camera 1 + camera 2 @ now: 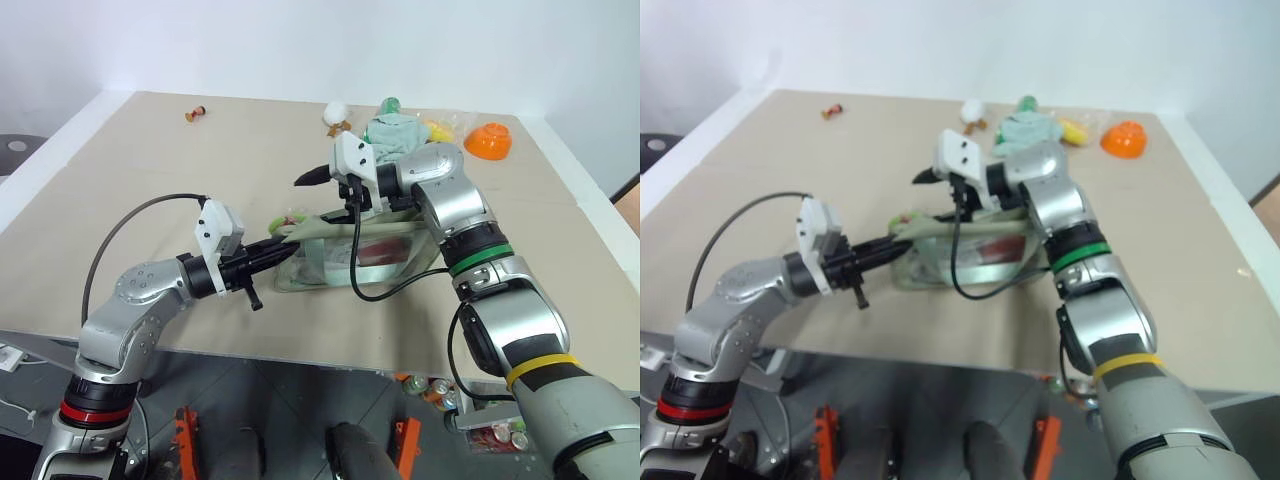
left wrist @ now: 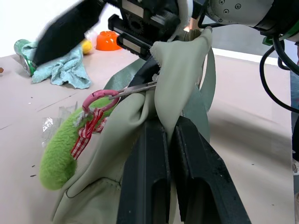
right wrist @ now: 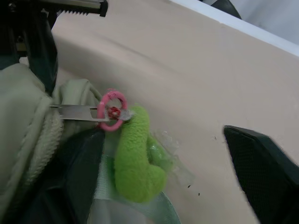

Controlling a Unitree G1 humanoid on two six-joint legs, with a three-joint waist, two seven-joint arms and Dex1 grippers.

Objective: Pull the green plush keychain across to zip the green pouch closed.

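Observation:
The sage-green pouch (image 1: 340, 255) lies near the table's front edge with its top open. My left gripper (image 1: 272, 250) is shut on a fold of fabric at the pouch's left end (image 2: 180, 74). The lime-green plush keychain (image 3: 135, 158) hangs at that same end from a pink ring (image 3: 112, 109) on the metal zipper pull (image 2: 135, 88). It is also in the left wrist view (image 2: 58, 156). My right gripper (image 3: 163, 140) hovers over that end, pointing left. It is open, one finger on each side of the keychain without touching it.
At the table's far side lie a mint-green cloth (image 1: 392, 135), a green bottle (image 1: 390, 103), an orange bowl (image 1: 490, 140), a yellow item (image 1: 438, 128) and a small white toy (image 1: 336, 115). A small red object (image 1: 196, 113) sits at the far left. A crinkled clear wrapper (image 3: 175, 161) lies beside the keychain.

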